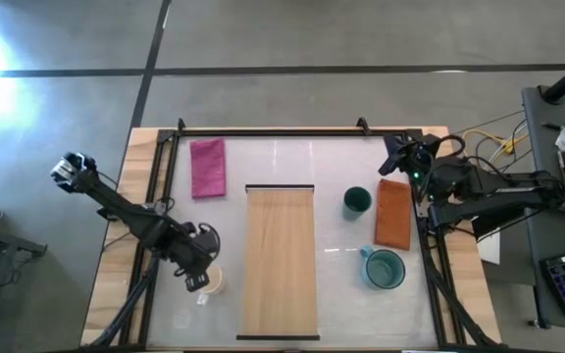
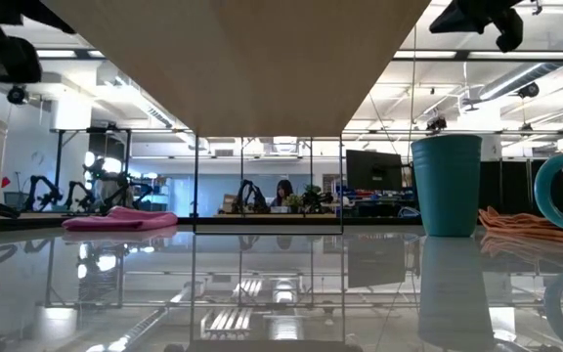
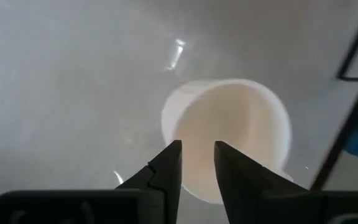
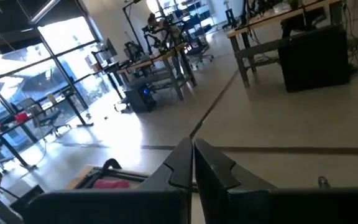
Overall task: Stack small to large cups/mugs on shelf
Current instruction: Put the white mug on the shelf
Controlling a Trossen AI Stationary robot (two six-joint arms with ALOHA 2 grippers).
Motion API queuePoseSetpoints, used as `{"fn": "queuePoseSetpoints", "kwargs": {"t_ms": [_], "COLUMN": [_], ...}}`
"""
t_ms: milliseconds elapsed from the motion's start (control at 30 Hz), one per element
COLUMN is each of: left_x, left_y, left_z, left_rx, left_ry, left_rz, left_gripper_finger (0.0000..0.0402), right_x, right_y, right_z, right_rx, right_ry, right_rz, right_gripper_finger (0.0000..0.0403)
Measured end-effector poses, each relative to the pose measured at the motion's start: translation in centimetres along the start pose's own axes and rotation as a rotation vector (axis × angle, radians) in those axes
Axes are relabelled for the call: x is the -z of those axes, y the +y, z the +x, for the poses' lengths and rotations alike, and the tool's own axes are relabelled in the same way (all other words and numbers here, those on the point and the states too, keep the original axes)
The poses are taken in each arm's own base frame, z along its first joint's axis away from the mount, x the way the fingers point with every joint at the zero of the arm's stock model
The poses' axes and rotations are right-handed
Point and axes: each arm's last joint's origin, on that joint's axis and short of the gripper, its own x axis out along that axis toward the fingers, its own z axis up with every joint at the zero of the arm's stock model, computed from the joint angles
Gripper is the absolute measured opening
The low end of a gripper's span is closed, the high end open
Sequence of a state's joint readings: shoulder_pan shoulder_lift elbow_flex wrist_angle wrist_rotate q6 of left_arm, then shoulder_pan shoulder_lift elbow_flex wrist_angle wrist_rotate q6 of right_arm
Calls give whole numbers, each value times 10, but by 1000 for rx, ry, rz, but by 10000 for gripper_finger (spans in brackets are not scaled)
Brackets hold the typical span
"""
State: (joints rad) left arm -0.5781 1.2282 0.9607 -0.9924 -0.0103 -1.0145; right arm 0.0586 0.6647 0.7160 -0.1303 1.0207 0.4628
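Left gripper (image 3: 197, 163) hovers with fingers narrowly parted directly above the cream-white round ceramic mug (image 3: 229, 137), which stands beside the long light-wood shelf board (image 1: 280, 260); the right gripper (image 1: 397, 157), fingers pressed together, waits well apart.

The left arm partly hides the cream mug (image 1: 214, 280) from above.

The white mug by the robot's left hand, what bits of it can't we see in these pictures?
- High view: the left gripper covers most of the cream-white mug, though its handle shows.
- Left wrist view: the fingers hide the mug's near rim.
- Low view: the picture's edge cuts the mug off; only one side shows.
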Motion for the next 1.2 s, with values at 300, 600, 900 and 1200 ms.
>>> {"fn": "queuePoseSetpoints", "kwargs": {"t_ms": [300, 600, 900, 1200], "left_x": [-1, 0, -2, -13], "left_y": [-2, 1, -1, 7], "left_z": [14, 38, 51, 13], "left_rx": [-67, -174, -205, -140], "left_ry": [41, 71, 113, 67], "left_rz": [-26, -17, 94, 167], "left_gripper_finger": [143, 155, 78, 2], "right_x": [0, 1, 2, 2], "right_y": [0, -1, -1, -2], "right_z": [0, 0, 0, 0], "right_rx": [-1, 6, 7, 8], "right_ry": [5, 11, 14, 13], "right_rz": [-17, -32, -36, -35], "right_gripper_finger": [9, 9, 9, 9]}}
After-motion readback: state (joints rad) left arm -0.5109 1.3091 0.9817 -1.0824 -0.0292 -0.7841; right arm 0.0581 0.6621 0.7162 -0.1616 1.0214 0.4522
